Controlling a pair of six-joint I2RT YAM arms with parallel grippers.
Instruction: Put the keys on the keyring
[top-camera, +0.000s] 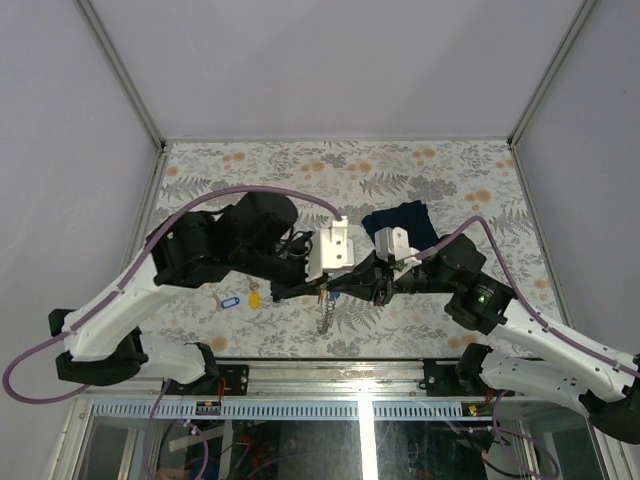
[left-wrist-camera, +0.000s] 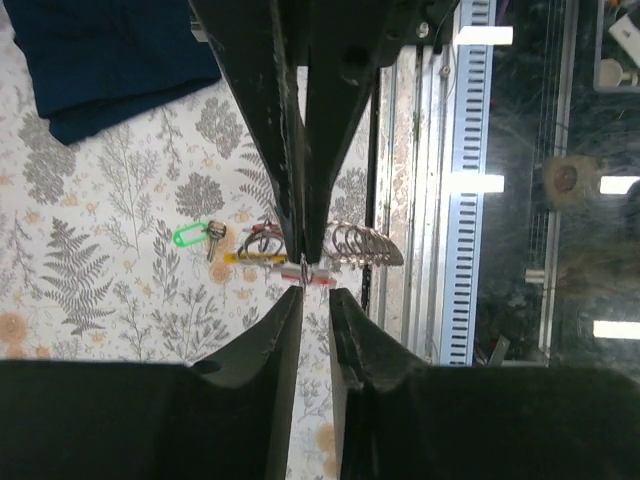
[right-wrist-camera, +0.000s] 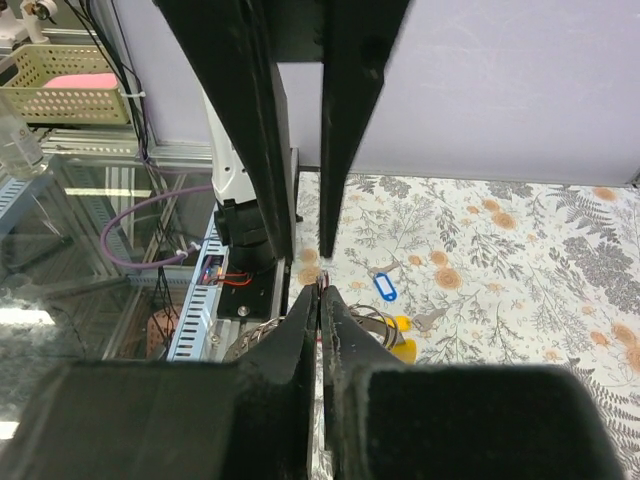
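Keyring (top-camera: 325, 315) pinched where both hands meet

Top view: left hand (top-camera: 318, 290) and right hand (top-camera: 338, 289) are tip to tip just above the keyring, which hangs below them over the floral table (top-camera: 450, 180). Well left of the keyring lie a blue-tagged key (top-camera: 230, 300) and a yellow-tagged key (top-camera: 254, 298). Beyond it, to the right, a navy cloth (top-camera: 405, 222).

Left wrist view: right hand (left-wrist-camera: 304, 255) clamped tight on the keyring (left-wrist-camera: 355, 245) wire, loops fanned beside its tips. Left hand (left-wrist-camera: 315, 298) just short of the wire, gap narrow, nothing in it. Flat on the table near the keyring, a green-tagged key (left-wrist-camera: 192, 236).

Right wrist view: right hand (right-wrist-camera: 320, 290) closed, keyring (right-wrist-camera: 372, 325) loops on either side. Left hand (right-wrist-camera: 305, 248) narrowly parted just above. The blue-tagged key (right-wrist-camera: 384, 287) lies beyond the keyring.
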